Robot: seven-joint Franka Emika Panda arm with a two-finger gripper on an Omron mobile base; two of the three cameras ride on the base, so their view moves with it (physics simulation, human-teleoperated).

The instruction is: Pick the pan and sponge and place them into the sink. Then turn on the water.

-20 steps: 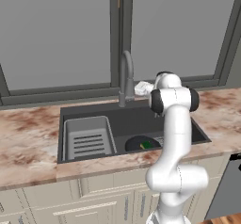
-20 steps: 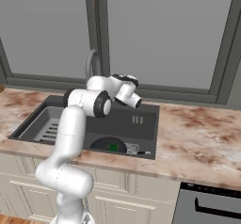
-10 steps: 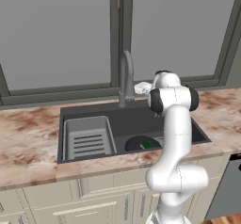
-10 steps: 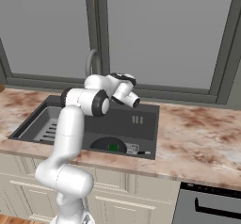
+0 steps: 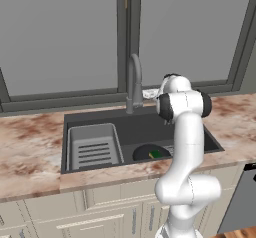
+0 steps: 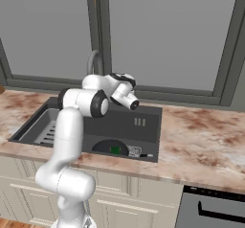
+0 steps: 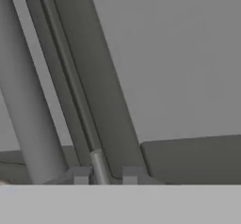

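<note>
Marble counter, sink holding pan (front edge), hand open around faucet lever.

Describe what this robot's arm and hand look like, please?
The arm is a chain of smooth, rounded white tubes linked by dark bands at the joints, rising from a bulbous white base. The hand is small: two short dark grey, blocky fingers. No cables or markings show.
</note>
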